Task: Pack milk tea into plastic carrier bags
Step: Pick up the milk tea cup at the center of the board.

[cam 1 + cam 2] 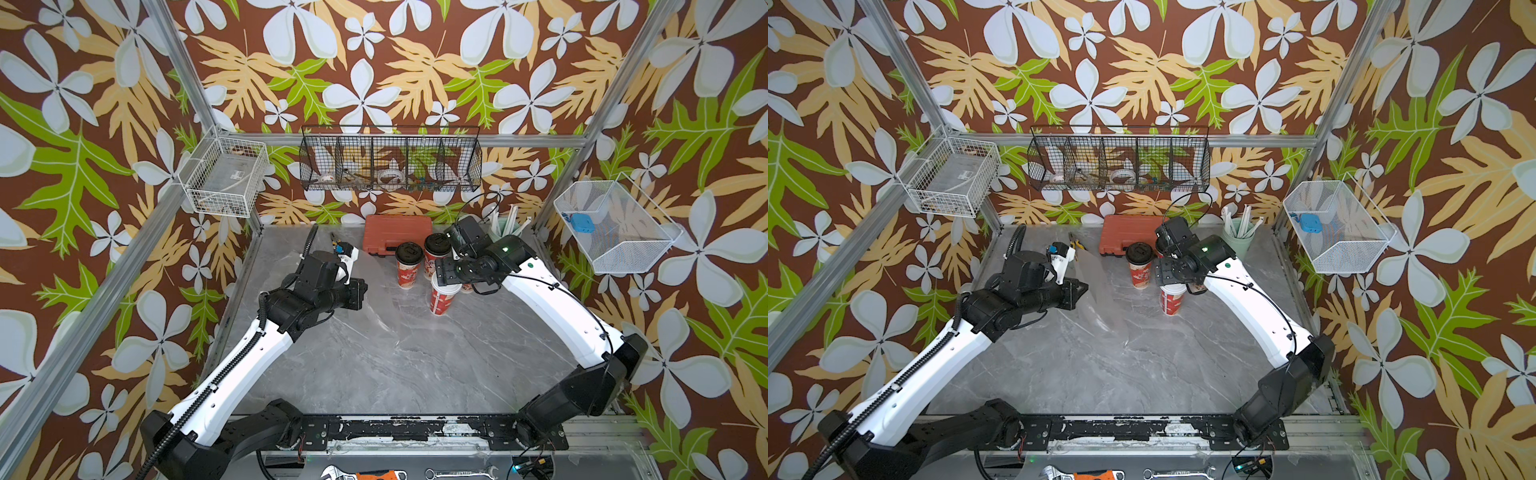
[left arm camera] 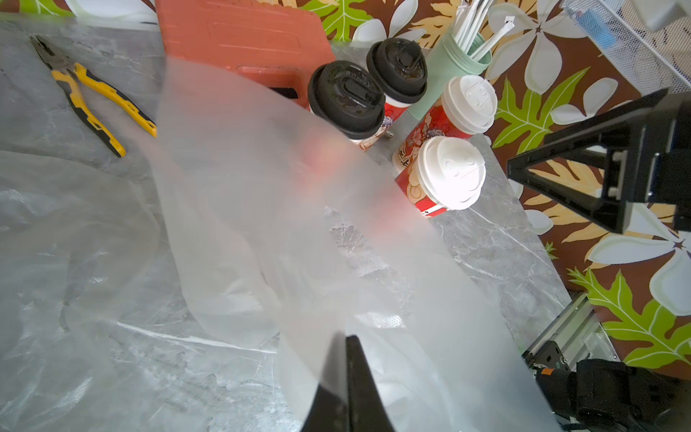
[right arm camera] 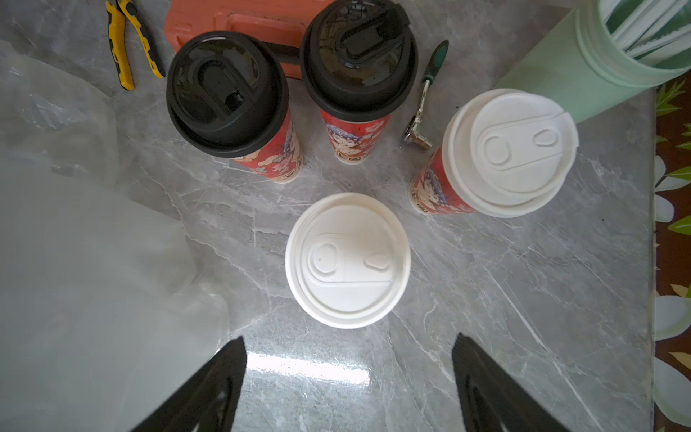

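Four red milk tea cups stand near the back of the table. Two have black lids (image 3: 226, 93) (image 3: 359, 56) and two have white lids (image 3: 347, 260) (image 3: 510, 151). My right gripper (image 3: 347, 344) hangs open just above and beside the nearer white-lidded cup (image 1: 441, 297), touching nothing. My left gripper (image 2: 346, 338) is shut on a fold of a clear plastic carrier bag (image 2: 261, 224), which hangs lifted in front of the cups. More clear plastic (image 3: 93, 262) lies on the table left of the cups. In both top views the plastic barely shows.
A red tool case (image 1: 397, 232) lies behind the cups, with a mint-green cup of white straws (image 3: 583, 71) at the back right. Yellow pliers (image 2: 93, 101) and a small ratchet (image 3: 426, 93) lie on the grey marble table (image 1: 395, 365). Wire baskets hang on the walls.
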You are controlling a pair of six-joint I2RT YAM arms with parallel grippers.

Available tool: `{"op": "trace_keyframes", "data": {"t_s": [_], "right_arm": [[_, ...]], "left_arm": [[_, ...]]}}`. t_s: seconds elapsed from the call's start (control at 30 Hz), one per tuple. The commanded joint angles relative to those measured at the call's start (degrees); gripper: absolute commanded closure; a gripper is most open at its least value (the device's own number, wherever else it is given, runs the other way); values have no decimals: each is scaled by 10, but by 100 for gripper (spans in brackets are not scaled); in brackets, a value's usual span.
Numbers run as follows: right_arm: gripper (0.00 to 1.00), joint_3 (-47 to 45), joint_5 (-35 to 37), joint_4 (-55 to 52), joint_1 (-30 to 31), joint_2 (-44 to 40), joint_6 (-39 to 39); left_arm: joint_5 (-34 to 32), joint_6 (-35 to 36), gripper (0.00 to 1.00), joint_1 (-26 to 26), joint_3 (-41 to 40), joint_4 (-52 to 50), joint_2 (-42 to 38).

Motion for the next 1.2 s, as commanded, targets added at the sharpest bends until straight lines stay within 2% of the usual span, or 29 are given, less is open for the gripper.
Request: {"op": "trace_keyframes", "data": {"t_s": [0.0,0.3,0.5,0.83,1.17], "right_arm": [[13,-3,-9,5,-6,9,2],[11,-15,-34,24,-30,35,-5],[10,-12,-43,30,-35,53,-11],[9,-6,-33,21,-39,75,-9],[15,-15,-33,16,-39,90,-12]], "left_arm": [[21,-8,100,1,-17,34,-9],[42,-17,100,2,-37,62,-12],[31,-11,100,2,-22,57,-21],[50,3,100,3,7,42,-9],[63,12,100,3,17,43,7]]}}
